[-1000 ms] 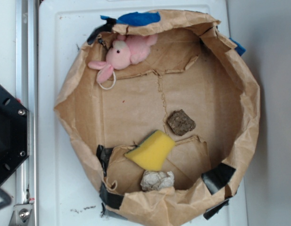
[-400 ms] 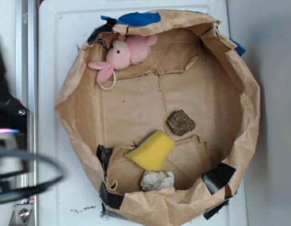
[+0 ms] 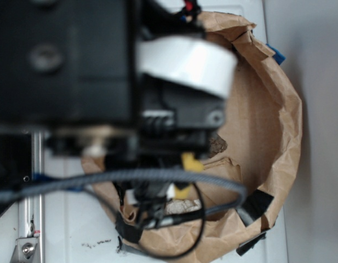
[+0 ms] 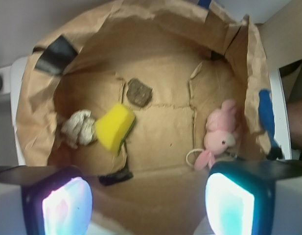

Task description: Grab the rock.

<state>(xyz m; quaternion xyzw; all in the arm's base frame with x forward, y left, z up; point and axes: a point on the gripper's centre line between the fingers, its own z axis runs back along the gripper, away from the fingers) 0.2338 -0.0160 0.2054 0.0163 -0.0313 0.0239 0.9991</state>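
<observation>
The rock point(image 4: 80, 128) is a brown rough stone lying on the brown paper floor near the upper middle of the wrist view, just beyond the yellow sponge point(image 4: 115, 127). My gripper point(image 4: 148, 205) is open, high above the paper and well short of the rock, with nothing between its glowing pads point(image 4: 67, 205). In the exterior view my blurred black arm point(image 3: 103, 71) covers most of the scene. Only a part of the rock point(image 3: 185, 207) shows above the cables.
A pale crumpled wad point(image 4: 139, 92) lies just left of the sponge. A pink plush bunny point(image 4: 220, 134) sits at the right. A torn paper-bag wall point(image 4: 38, 122) patched with black tape point(image 4: 54, 50) rings everything. The white table point(image 3: 75, 241) lies outside it.
My arm has swung in from the left and now hangs over the paper enclosure, hiding the bunny and most of the sponge in the exterior view. The objects have not moved.
</observation>
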